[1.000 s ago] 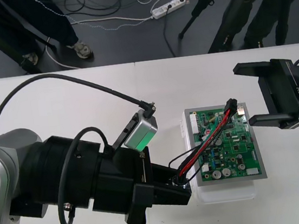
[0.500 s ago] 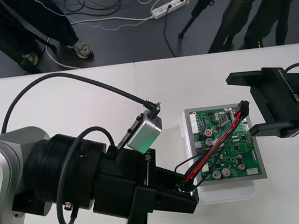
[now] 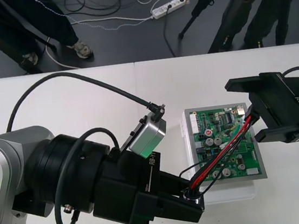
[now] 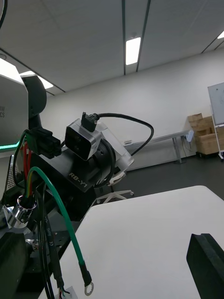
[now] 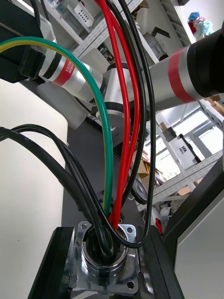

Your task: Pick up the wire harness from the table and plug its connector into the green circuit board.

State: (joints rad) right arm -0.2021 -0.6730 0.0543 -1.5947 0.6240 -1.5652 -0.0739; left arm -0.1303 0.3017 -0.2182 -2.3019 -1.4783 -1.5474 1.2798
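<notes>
I see the green circuit board (image 3: 224, 146) on its white base (image 3: 230, 190), right of middle on the plain light table (image 3: 71, 94). The round metal socket (image 3: 191, 196) sits at the board's near left corner; thin red, black and green wires (image 3: 220, 157) cross it rightward.

R gripper (image 3: 243, 112) closed in on board (image 3: 227, 149); L gripper (image 3: 194, 198) shifted.
R's open fingers now flank plug (image 4: 44, 140) at board's right edge; L, w/ socket (image 3: 191, 195), slid toward board's near-left corner.

Front view looks steeply down on the bench (image 3: 71, 99), with floor (image 3: 129, 38) at 12 o'clock. Both wrist views sit very close to the harness (image 5: 123, 117), looking out level from its opposite ends; all three views share it.
</notes>
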